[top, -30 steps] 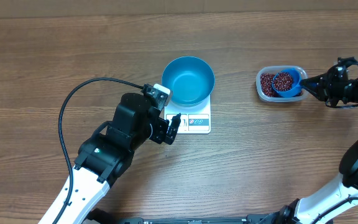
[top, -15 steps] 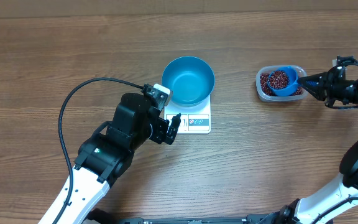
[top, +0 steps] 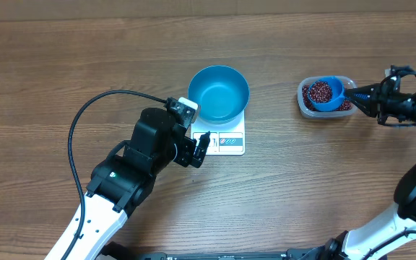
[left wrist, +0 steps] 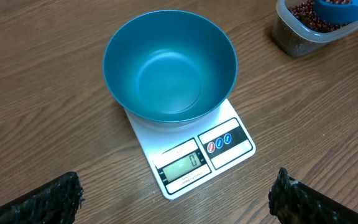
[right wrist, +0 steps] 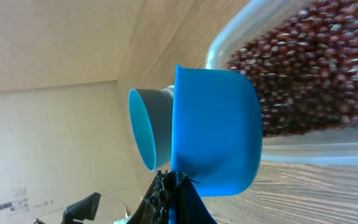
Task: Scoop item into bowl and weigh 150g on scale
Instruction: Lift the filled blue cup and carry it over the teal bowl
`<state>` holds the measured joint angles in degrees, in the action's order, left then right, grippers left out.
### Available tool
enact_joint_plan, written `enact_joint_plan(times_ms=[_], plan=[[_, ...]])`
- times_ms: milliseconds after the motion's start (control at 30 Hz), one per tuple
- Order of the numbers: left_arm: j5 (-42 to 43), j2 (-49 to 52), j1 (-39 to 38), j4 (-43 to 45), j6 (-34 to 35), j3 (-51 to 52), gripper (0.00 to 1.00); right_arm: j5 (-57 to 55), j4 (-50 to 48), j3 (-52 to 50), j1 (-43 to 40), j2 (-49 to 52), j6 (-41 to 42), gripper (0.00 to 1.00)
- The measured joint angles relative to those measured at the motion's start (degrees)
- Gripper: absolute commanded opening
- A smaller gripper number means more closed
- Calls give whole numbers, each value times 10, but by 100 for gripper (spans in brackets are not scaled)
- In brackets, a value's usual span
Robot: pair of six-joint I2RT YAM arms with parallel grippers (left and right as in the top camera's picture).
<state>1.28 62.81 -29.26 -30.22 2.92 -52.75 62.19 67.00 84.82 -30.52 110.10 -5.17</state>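
While the blue bowl (left wrist: 166, 68) stood empty, the left tool (top: 198, 149) hovered with its jaws spread wide and nothing between them, just off the seven o'clock corner of the scale (left wrist: 229, 149) on the wooden tabletop (top: 63, 65). Beyond it, the white scale's display appeared to read zero, and the bowl sat squarely on the platform with not one bean inside. Farther off, at the bowl's three o'clock and well apart from it, the clear tub (top: 303, 101) held the beans (top: 313, 94). Over the tub's middle hung the small blue scoop (top: 328, 92), heaped with beans, its handle pinched in the fully closed right tool (top: 367, 95). By the look of things the work had barely begun: one scoopful was loaded, but none had reached the bowl. The carrying, the pouring and the topping up to the target weight all lay ahead.
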Motion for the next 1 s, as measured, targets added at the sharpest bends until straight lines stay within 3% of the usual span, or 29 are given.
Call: enact_joint_plan(times_ms=[300, 700, 1000], plan=[[0, 0, 0, 0, 0, 0, 100, 8, -5, 52, 83, -72, 21, 4], [0, 0, 0, 0, 0, 0, 99, -3, -162, 63, 257, -96, 144, 4], [0, 0, 0, 0, 0, 0, 100, -87, -204, 63, 368, -96, 194, 4]])
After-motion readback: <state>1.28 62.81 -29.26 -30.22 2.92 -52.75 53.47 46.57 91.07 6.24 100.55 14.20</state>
